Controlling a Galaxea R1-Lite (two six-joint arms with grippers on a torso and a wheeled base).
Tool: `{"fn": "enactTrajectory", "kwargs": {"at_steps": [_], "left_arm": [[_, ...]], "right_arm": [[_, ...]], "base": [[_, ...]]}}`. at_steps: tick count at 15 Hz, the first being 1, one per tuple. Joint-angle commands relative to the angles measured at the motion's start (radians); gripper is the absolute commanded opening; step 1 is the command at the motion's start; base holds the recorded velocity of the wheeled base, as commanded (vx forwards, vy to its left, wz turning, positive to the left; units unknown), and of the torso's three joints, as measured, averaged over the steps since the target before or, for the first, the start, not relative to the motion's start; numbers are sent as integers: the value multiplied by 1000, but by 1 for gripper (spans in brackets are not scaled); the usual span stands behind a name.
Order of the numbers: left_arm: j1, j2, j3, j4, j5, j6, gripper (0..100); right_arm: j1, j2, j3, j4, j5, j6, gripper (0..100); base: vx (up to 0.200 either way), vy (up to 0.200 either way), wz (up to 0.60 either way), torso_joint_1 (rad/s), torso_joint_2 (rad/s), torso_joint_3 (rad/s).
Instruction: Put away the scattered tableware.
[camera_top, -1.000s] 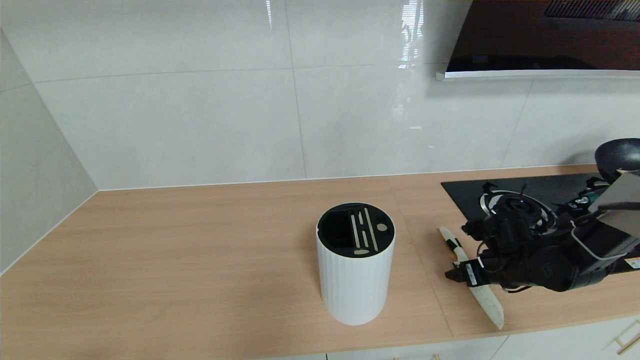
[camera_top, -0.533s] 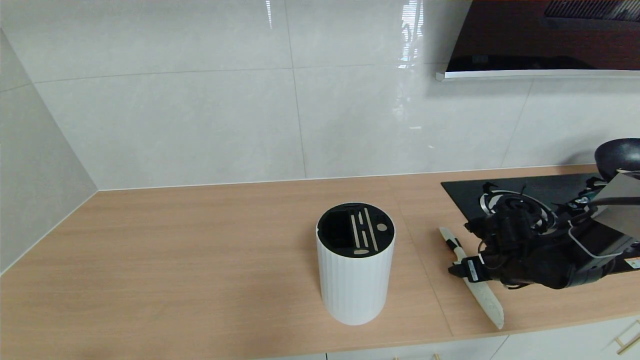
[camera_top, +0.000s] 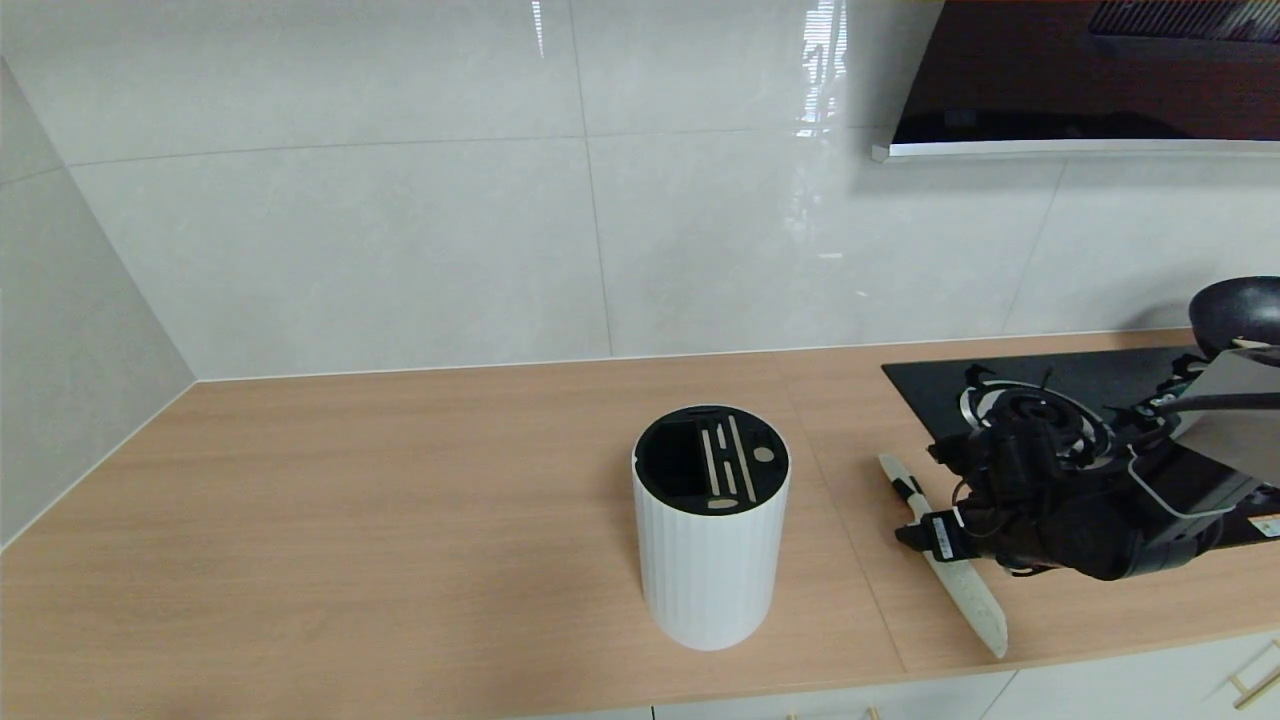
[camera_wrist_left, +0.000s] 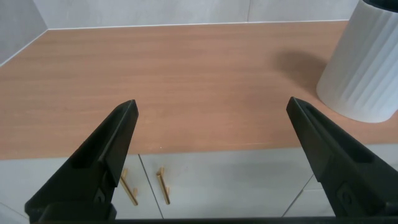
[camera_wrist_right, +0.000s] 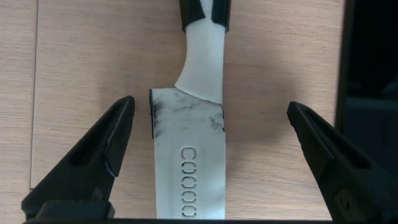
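Observation:
A white ceramic knife (camera_top: 962, 583) with a black-and-white handle lies flat on the wooden counter (camera_top: 400, 520), between the holder and the hob. My right gripper (camera_top: 925, 535) hovers just above its blade near the handle, open, a finger on each side of the blade (camera_wrist_right: 189, 168). A white ribbed knife holder (camera_top: 711, 527) with a black slotted top stands mid-counter to the knife's left. My left gripper (camera_wrist_left: 211, 162) is open with nothing between its fingers, at the counter's front edge, with the holder (camera_wrist_left: 364, 68) off to one side.
A black gas hob (camera_top: 1060, 400) with a burner grate lies behind the right arm, and a dark pan (camera_top: 1235, 310) sits at its far end. A range hood (camera_top: 1080, 80) hangs on the tiled wall. Cabinet fronts with brass handles (camera_wrist_left: 163, 185) run below the counter edge.
My right gripper has shifted slightly back and up along the knife, toward its handle. The knife and the holder have not moved.

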Motion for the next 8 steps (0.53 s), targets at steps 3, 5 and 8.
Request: {"fn": "enactTrajectory", "kwargs": {"at_steps": [3, 5, 8], "left_arm": [[0, 2, 0, 0, 0, 0, 100], [0, 2, 0, 0, 0, -1, 100], [-2, 2, 0, 0, 0, -1, 100]], "right_arm": [[2, 7, 0, 1, 0, -2, 0], [5, 18, 3, 1, -4, -6, 0], [17, 19, 7, 1, -8, -6, 0]], "base": [[0, 0, 0, 0, 0, 0], [0, 0, 0, 0, 0, 0], [0, 0, 0, 0, 0, 0]]}}
